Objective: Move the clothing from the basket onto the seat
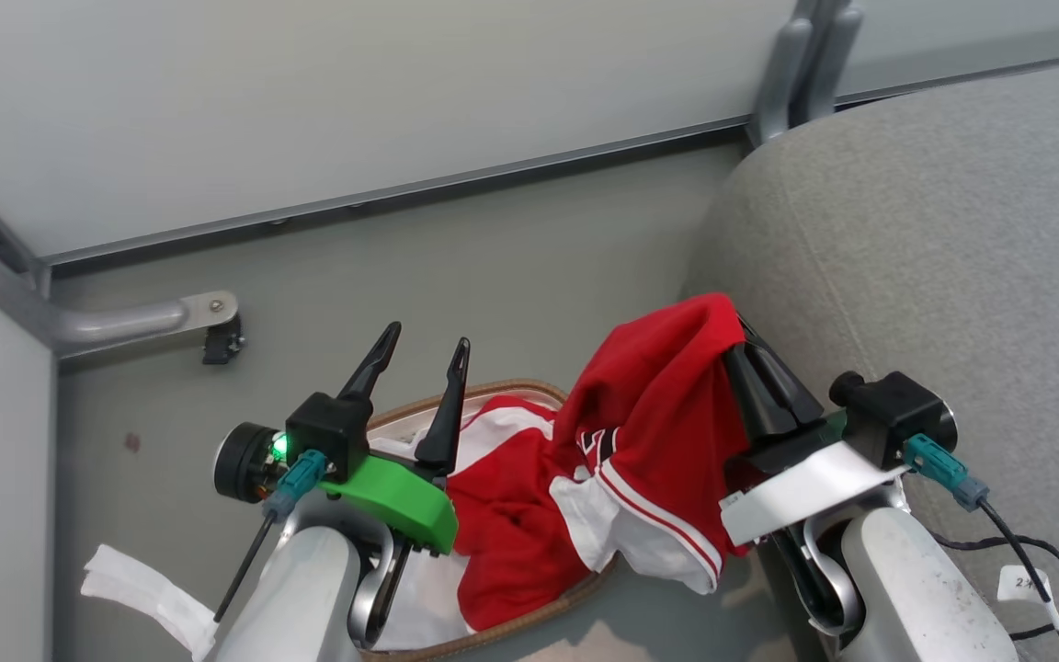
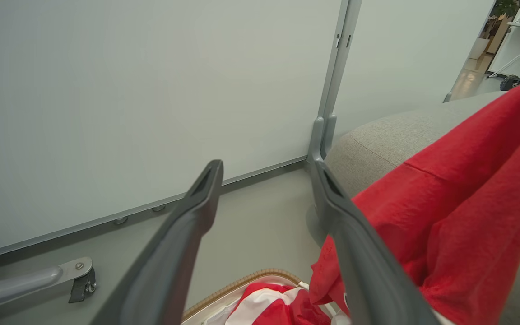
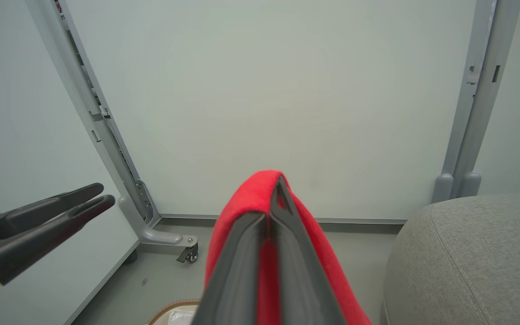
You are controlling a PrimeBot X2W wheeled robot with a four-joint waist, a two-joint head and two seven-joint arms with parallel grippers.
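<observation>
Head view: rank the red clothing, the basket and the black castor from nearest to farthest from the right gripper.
1. clothing: clamped in the right gripper and draped down to its left.
2. basket: on the floor just left of it, under the hanging fabric.
3. castor: far left of the picture, well beyond the basket.

Both arms are pale silver-grey rounded forearms (image 1: pixel 304 588). The left gripper (image 1: pixel 428 336) has two long dark tapering fingers, a black wrist block, a bright green plastic bracket (image 1: pixel 396 496), a glowing green lamp (image 1: pixel 279 448) and a teal cable connector (image 1: pixel 298 476). The right gripper (image 3: pixel 272 198) has a white plate (image 1: pixel 805 487), a teal plug (image 1: pixel 941 464) and a black cable with a white paper tag (image 1: pixel 1023 584).
</observation>
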